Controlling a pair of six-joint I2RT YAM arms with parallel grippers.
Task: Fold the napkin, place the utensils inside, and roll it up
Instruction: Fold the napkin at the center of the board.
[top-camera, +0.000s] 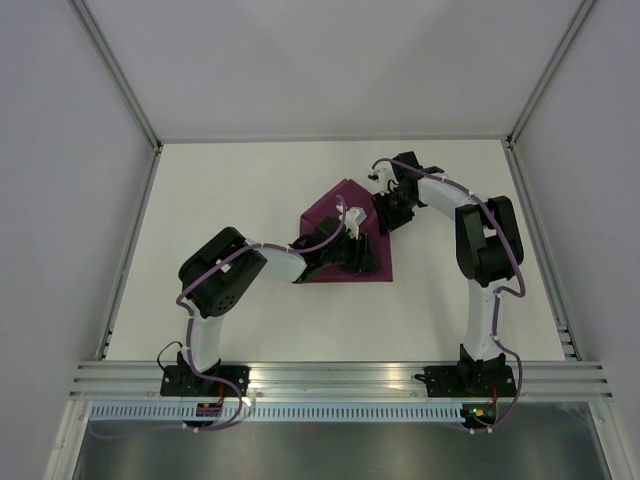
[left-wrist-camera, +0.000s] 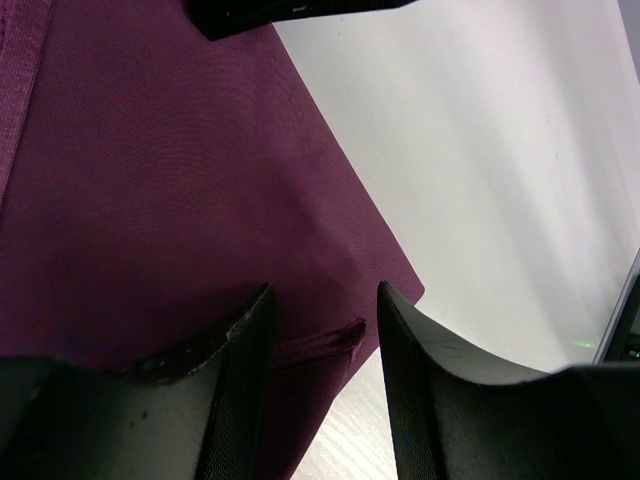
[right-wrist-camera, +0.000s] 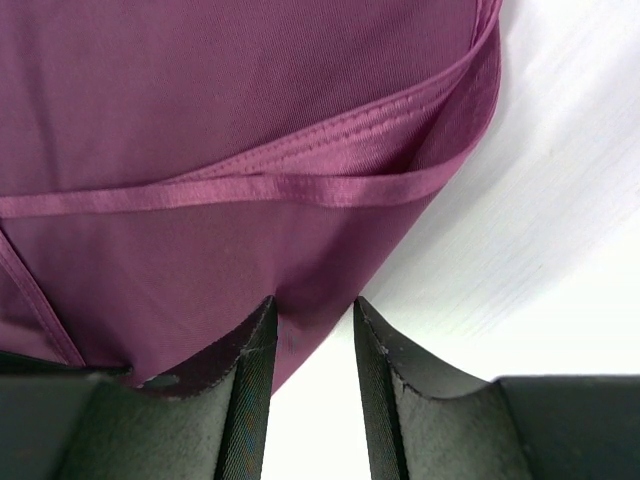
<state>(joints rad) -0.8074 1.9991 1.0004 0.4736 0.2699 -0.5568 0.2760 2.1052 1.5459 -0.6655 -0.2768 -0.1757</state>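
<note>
The plum-purple napkin (top-camera: 335, 215) lies folded on the white table, mid-table. My left gripper (top-camera: 362, 255) is low over its near right corner. In the left wrist view the gripper (left-wrist-camera: 322, 320) is open, and the napkin's (left-wrist-camera: 180, 180) hemmed corner lies between the jaws. My right gripper (top-camera: 388, 218) is at the napkin's right edge. In the right wrist view it (right-wrist-camera: 312, 330) is open, with the napkin's (right-wrist-camera: 250, 100) edge just inside the gap by the left finger (right-wrist-camera: 245, 390). Layered hems show above it. No utensils are in view.
The white table (top-camera: 230, 190) is bounded by aluminium posts and pale walls at the left, right and back. A metal rail (top-camera: 330, 375) runs along the near edge by the arm bases. A black part of the right gripper (left-wrist-camera: 300, 12) shows at the top of the left wrist view.
</note>
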